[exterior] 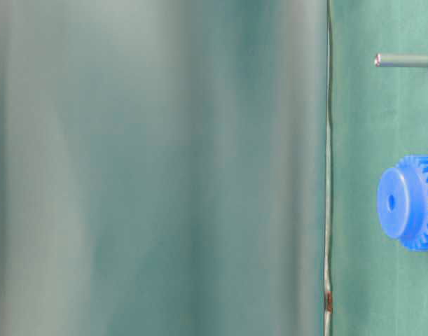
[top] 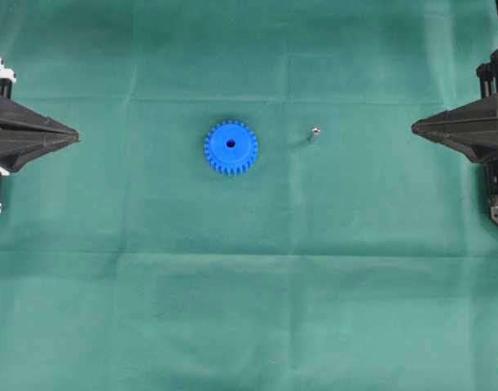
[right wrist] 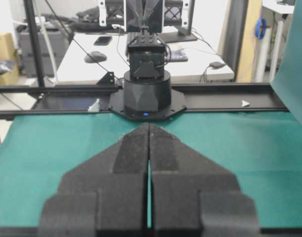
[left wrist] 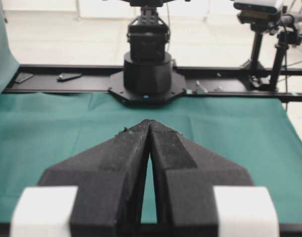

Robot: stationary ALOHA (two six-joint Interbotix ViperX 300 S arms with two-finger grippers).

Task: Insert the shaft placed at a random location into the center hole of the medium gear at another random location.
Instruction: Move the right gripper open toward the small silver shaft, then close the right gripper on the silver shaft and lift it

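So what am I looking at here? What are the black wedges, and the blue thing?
Two robot arms face each other over a green cloth. The black wedges are their grippers: the left gripper and right gripper, both shut and holding nothing. One picture looks down from above, one sits at table level, and two come from cameras on the wrists. On the cloth lies a blue gear with a center hole; beside it, apart, stands a small metal shaft.
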